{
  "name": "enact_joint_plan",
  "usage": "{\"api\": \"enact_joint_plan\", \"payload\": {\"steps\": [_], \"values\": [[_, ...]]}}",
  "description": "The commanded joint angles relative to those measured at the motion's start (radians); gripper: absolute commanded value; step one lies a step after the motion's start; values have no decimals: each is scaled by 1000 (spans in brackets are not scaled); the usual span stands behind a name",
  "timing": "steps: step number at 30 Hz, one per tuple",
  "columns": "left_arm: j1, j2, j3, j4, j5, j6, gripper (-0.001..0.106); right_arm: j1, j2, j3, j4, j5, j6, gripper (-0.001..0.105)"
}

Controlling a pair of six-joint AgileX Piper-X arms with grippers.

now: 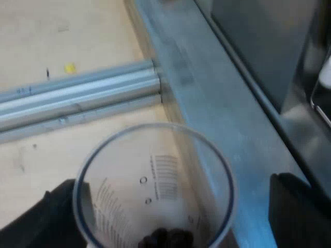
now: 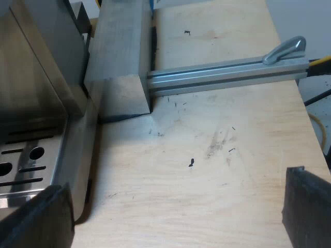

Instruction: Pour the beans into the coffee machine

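Note:
A clear measuring glass (image 1: 155,186) with printed scale lines sits between my left gripper's (image 1: 170,212) black fingers, one finger (image 1: 51,217) against its wall. The gripper is still open around it. A few dark beans (image 1: 168,238) lie at the glass's bottom. The glass stands on the wooden table beside a grey metal base, close to the espresso machine's dark steel side (image 1: 269,46). My right gripper (image 2: 176,212) is open with nothing between its fingers, low over bare wood next to the machine's slotted drip tray (image 2: 26,165) and steel body (image 2: 36,77).
An aluminium rail (image 1: 77,98) runs across the table beyond the glass. Another rail (image 2: 222,72) with a grey lever (image 2: 284,50) meets a grey block (image 2: 121,57) beside the machine. The wooden tabletop (image 2: 207,165) ends close to the lever.

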Motion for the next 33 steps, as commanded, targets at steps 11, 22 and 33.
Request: {"api": "enact_joint_plan", "payload": {"steps": [11, 22, 33], "values": [[-5, 1, -4, 1, -1, 7, 60, -1, -6, -46, 8, 0, -3, 82], [-5, 1, -4, 1, 13, 29, 47, -1, -6, -46, 18, 0, -3, 82], [-5, 1, -4, 1, 13, 67, 17, -1, -6, -46, 18, 0, -3, 82]]}}
